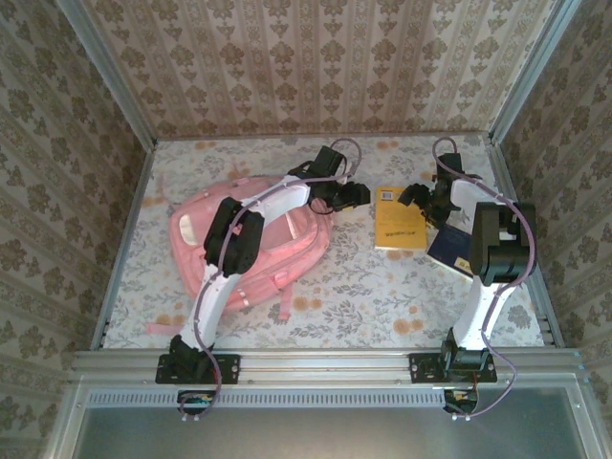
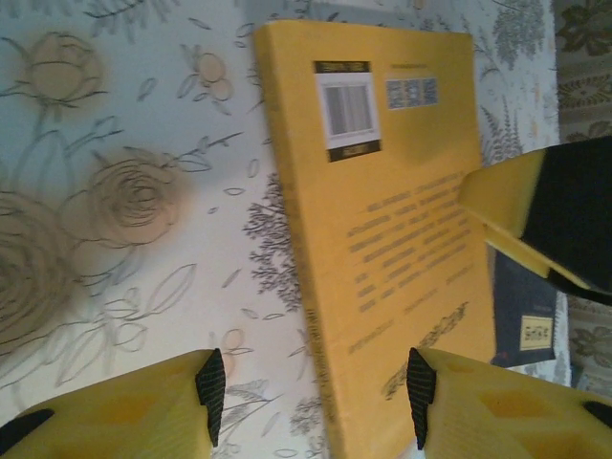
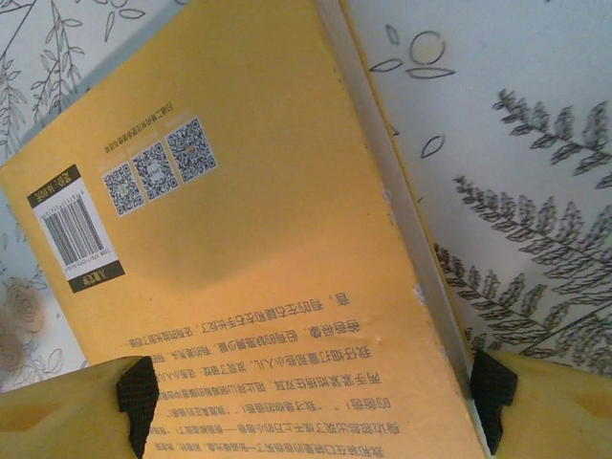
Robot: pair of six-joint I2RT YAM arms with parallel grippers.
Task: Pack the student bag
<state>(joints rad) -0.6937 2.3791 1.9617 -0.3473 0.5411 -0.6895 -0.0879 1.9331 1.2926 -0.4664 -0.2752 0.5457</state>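
You're grasping: wide-open right gripper (image 3: pixel 316 402) straddles the flat yellow paperback book (image 3: pixel 268 239), left gripper (image 2: pixel 314 390) half-open, empty. Next, close squarely and lift.

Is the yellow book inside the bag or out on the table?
Out. The yellow book lies flat, barcode side up, on the table to the right of the student bag, apart from it.
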